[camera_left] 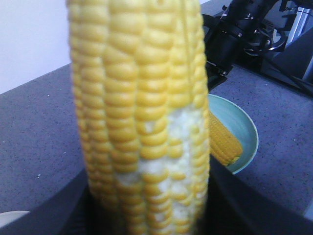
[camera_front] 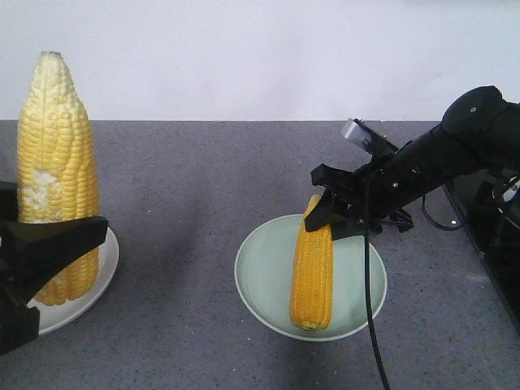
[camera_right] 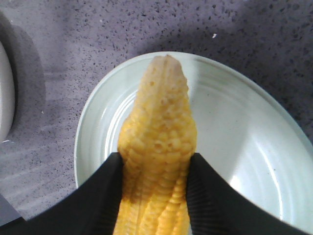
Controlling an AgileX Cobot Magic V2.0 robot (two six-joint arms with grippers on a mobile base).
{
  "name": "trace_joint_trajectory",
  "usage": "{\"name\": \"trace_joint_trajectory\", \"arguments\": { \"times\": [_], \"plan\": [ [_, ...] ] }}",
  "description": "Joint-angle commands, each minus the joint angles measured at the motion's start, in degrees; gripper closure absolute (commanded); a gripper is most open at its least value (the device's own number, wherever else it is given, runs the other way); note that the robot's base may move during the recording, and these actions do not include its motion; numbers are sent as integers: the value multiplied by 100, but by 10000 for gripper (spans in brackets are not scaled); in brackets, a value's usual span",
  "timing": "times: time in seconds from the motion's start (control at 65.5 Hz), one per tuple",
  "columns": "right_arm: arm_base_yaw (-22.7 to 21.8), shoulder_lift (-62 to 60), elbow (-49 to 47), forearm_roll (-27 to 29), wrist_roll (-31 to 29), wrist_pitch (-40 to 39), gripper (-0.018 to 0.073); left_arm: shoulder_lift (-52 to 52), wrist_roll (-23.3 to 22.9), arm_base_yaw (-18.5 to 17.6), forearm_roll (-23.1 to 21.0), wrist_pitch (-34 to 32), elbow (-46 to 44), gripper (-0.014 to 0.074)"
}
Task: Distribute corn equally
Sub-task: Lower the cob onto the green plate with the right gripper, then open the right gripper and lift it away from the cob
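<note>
Corn is showing as two cobs in the front view: the left cob (camera_front: 55, 175) is standing upright with its long axis vertical and its pale tip pointing up, its base over a white plate (camera_front: 96, 288) at the left edge, while the left gripper (camera_front: 50, 244) is clamping it low down between dark fingers. The right cob (camera_front: 314, 275) is lying in a pale green bowl (camera_front: 268, 276) near the middle of the grey table (camera_front: 203, 179), its long axis running near to far, and the right gripper (camera_front: 329, 213) is closing on its far end where that end is tilting up over the bowl's far rim. In the left wrist view, the held cob (camera_left: 142, 117) is filling the frame, upright, with a whitish patch on its near face, and the dark fingers (camera_left: 234, 205) are pressing against its lower sides; beyond it to the right the green bowl (camera_left: 247, 132) is holding the other cob (camera_left: 224, 142). In the right wrist view, the cob (camera_right: 159, 147) is pointing its tapered pale tip away from the camera across the green bowl (camera_right: 244, 147), and the ribbed black fingers (camera_right: 210, 196) are gripping it on both sides, touching the kernels.
</note>
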Motion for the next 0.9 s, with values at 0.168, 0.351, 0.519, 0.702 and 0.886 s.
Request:
{"name": "trace_joint_trajectory", "arguments": {
  "times": [0.168, 0.351, 0.519, 0.702, 0.886],
  "plan": [
    [-20, -87, -188, 156, 94, -65, 188, -47, -6, 3, -161, -344, -156, 359],
    [-20, -95, -188, 141, 84, -313, 77, -47, -6, 3, -161, -344, -156, 359],
    [-20, -209, -188, 141, -100, -423, 23, -47, -6, 3, -161, -344, -156, 359],
    [-7, -732, -159, -44, -325, -452, 23, -47, -6, 3, -161, -344, -156, 359],
    [94, -1657, 37, -545, -439, -896, 23, -47, -6, 3, -161, -344, -156, 359]
  ]
}}
